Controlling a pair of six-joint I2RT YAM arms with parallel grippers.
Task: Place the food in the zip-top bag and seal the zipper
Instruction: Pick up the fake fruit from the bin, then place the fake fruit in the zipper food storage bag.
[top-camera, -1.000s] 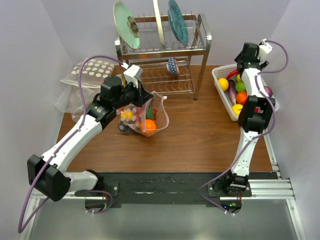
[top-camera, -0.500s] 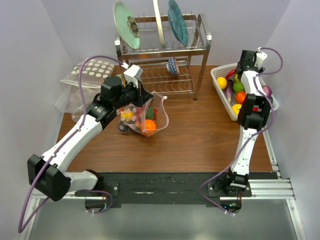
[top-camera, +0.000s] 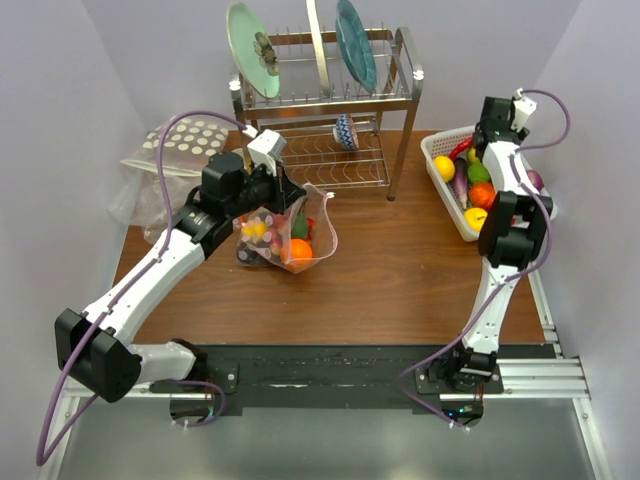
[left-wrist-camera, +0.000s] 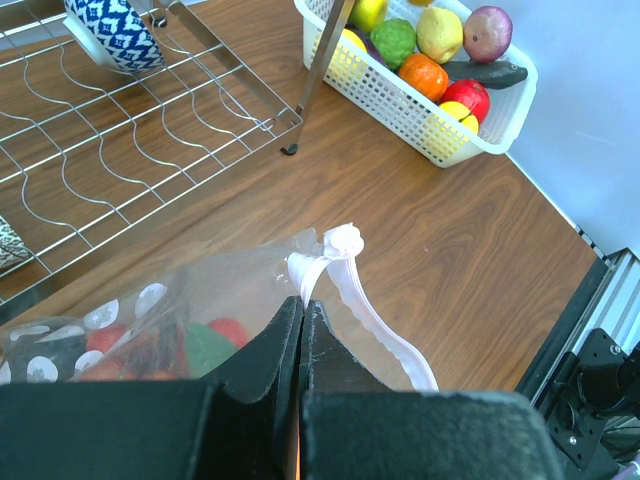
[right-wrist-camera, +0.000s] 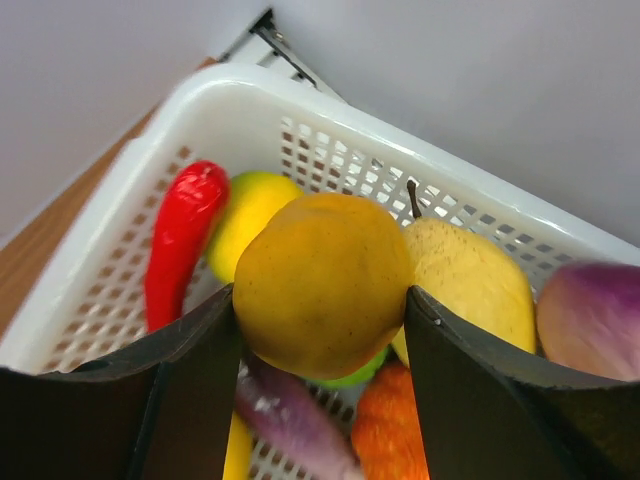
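A yellow fruit (right-wrist-camera: 320, 265) is clamped in the right hand (right-wrist-camera: 320, 300) above the far-right basket (right-wrist-camera: 330, 110). The bag (left-wrist-camera: 225, 285), left of centre, is pinched at its mouth by the left hand (left-wrist-camera: 300, 312). A high carry and a central drop are advised.

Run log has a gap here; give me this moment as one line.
left gripper: shut on zip-top bag mouth | right gripper: shut on yellow-orange fruit over white basket | zipper: unsealed
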